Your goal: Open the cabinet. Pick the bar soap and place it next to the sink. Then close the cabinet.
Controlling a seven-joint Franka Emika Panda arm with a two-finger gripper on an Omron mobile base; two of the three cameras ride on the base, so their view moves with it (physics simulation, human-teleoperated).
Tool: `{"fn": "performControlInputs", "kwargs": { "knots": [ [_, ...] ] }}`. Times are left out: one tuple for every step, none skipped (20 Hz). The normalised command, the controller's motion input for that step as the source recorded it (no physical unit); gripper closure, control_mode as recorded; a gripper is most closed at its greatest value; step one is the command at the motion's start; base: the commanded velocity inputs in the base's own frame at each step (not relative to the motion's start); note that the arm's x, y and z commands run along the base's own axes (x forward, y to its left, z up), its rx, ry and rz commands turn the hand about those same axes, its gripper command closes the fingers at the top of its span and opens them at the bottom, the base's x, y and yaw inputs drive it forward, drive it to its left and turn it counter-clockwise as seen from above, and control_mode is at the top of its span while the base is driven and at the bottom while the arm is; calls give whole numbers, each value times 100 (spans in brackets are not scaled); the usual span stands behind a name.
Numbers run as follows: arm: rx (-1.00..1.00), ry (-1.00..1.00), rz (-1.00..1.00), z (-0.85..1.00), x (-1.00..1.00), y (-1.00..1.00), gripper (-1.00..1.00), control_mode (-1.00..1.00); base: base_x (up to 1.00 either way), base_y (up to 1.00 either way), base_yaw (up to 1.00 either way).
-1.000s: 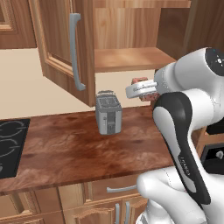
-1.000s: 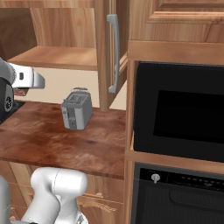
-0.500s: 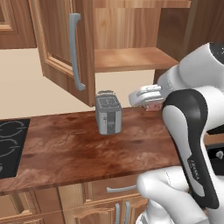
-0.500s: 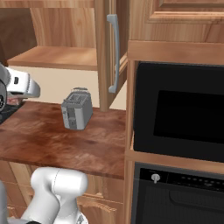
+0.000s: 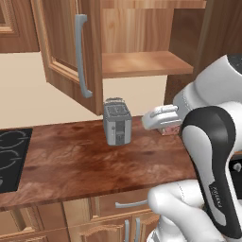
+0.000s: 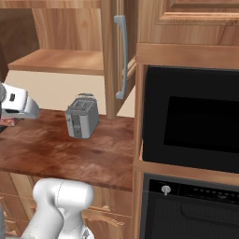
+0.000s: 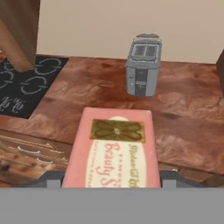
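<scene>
While the doors hang open: the cabinet (image 5: 142, 61) shows a bare shelf, its left door (image 5: 71, 52) swung well out, long grey bar handle (image 5: 81, 56) toward the camera; the right door's handle (image 6: 120, 56) shows in the right base view.
Worktop (image 5: 71, 160): brown, mottled; dark cooktop (image 5: 12, 156) at its far left. No sink in any view, so the drop spot cannot be placed from here.
Oven unit (image 6: 191, 121): black, built in, right of the worktop.
Toaster (image 5: 117, 124): grey, upright, near the back wall, below the open left door, well apart from the soap.
Claw (image 5: 165, 124): over the right part of the worktop, below shelf level, clamped on the soap across its width.
Bar soap (image 7: 114, 151): pink wrapped block with gold label, lengthwise between the finger tips in the hand view, above the worktop, not resting on it; a pinkish edge peeks under the hand (image 5: 169, 129) in the left base view.
Handling, judged: light, stiff, not fragile; the smooth wrapper may slip, so the long flat sides near mid-length are the sound hold.
Stage, judged: soap out of the cabinet, in carry; placing and door closing remain.
</scene>
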Motion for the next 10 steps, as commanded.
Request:
{"fn": "performControlInputs", "kwargs": {
  "knots": [
    [0,0,0,-44,-27,0,100,-100,0,0,0],
    [0,0,0,-44,-25,0,100,-100,0,0,0],
    [0,0,0,-44,-23,0,100,-100,0,0,0],
    [0,0,0,-41,-20,-1,100,-100,0,0,0],
    [0,0,0,-37,-17,-1,100,-100,0,0,0],
    [0,1,0,-30,-10,0,100,-100,0,0,0],
    [0,1,0,-25,0,-4,100,-100,0,0,0],
    [0,0,0,-23,0,-3,100,-100,0,0,0],
    [0,0,0,-13,0,-1,100,-100,0,0,0],
    [0,0,0,0,0,0,100,-100,0,0,0]
  ]
}}
